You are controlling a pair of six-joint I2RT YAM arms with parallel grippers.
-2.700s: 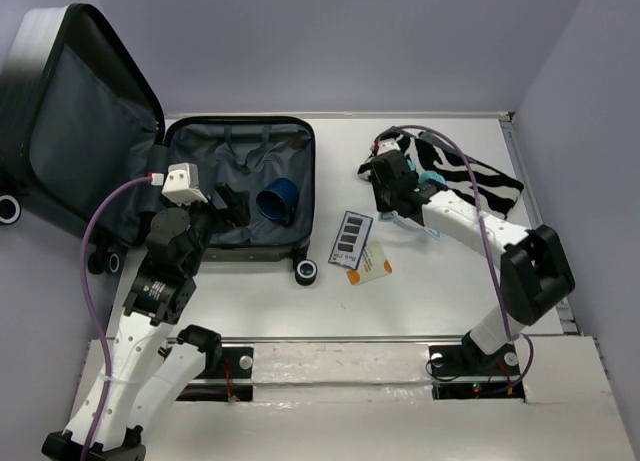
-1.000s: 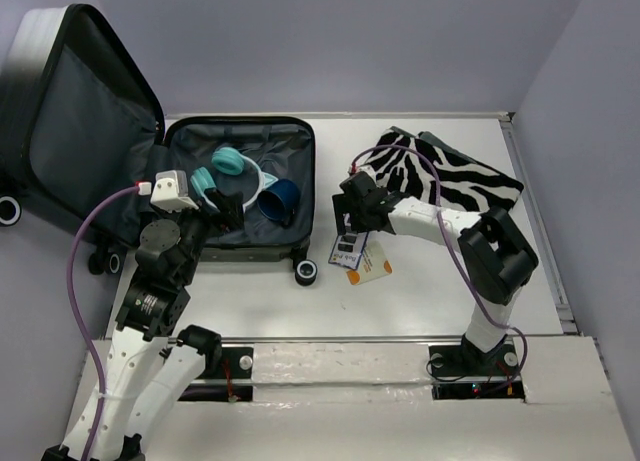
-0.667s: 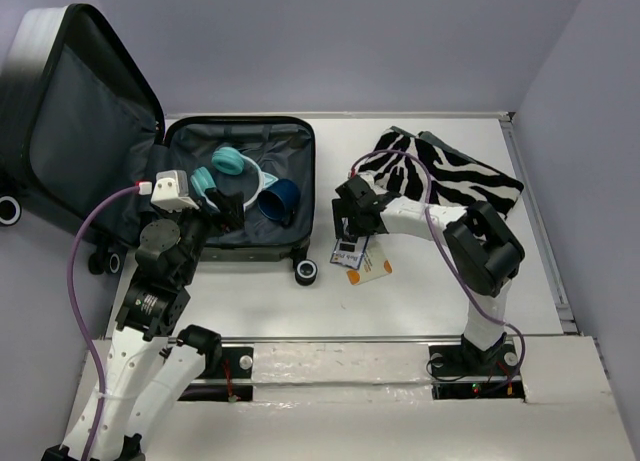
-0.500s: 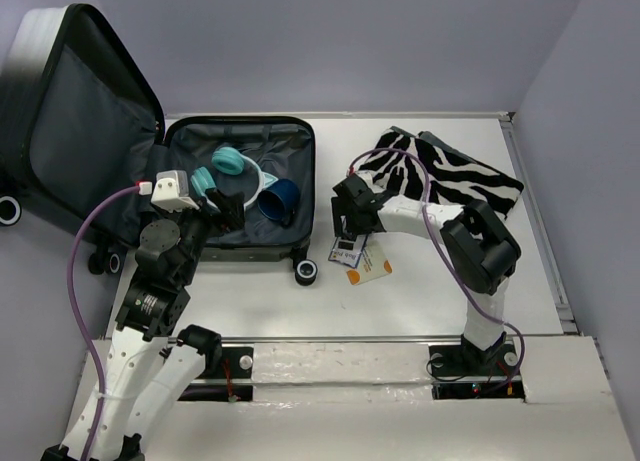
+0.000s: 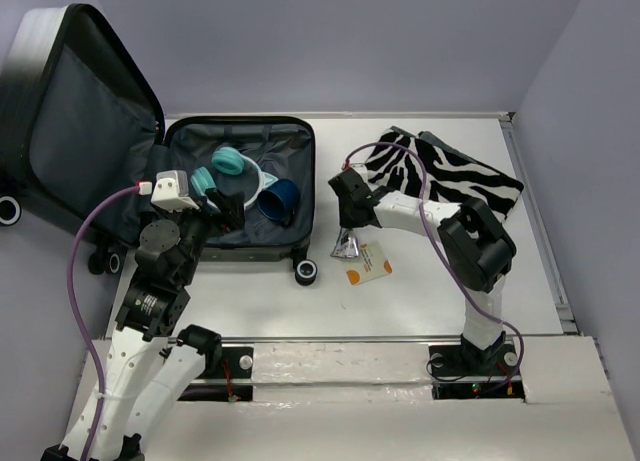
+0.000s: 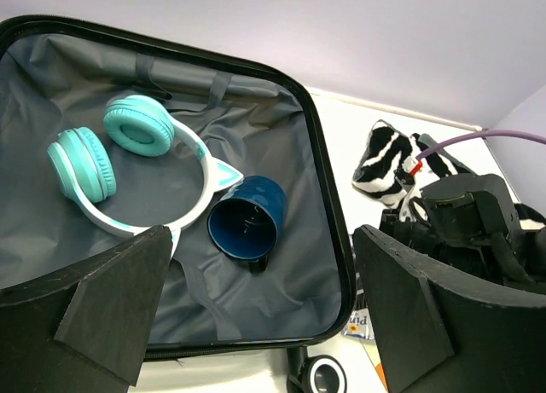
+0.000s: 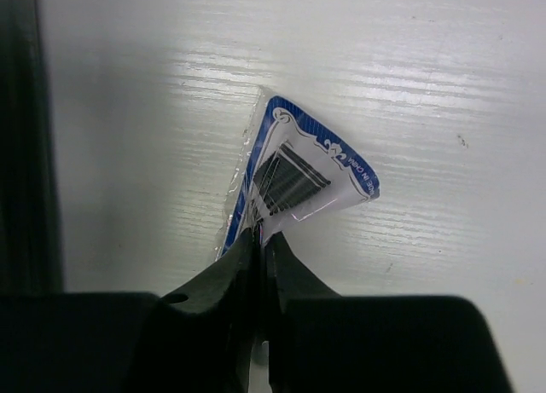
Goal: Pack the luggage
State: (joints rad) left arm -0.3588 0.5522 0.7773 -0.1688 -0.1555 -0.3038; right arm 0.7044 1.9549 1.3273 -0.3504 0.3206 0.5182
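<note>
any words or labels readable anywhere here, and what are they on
"China" (a guess, blurred): white edge print on the blue hairpin card, pinched in the right tool.
Too small to read: print on the orange card.
No text shows on the suitcase, mug or headphones.

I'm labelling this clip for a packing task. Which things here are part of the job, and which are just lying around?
In the job:
- the open luggage
- teal headphones and blue mug, already inside it
- hairpin card, pinched by the right gripper

Lying about, untouched:
- zebra-print cloth and orange card on the table, probably next to pack
</note>
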